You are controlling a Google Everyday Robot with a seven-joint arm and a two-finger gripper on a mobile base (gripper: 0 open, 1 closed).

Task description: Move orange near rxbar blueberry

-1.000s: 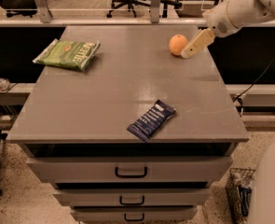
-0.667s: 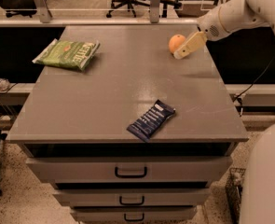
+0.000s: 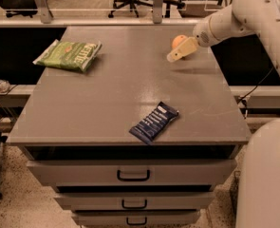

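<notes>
Camera view puts the gripper (image 3: pixel 181 51) right against the orange (image 3: pixel 178 40), its pale tip now covering the fruit's lower front where a second ago it stood off to the right; whether it has closed I cannot tell. The orange sits far back on the table (image 3: pixel 106 89), well apart from the rxbar blueberry (image 3: pixel 154 122) near the front edge. I judge the carry not begun.

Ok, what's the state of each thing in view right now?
orange: on the tabletop, far right, partly behind the gripper.
gripper: at the orange's near side.
rxbar blueberry: lying flat near the front edge, untouched.
green chip bag: lying flat, far left.
drawers: shut.
</notes>
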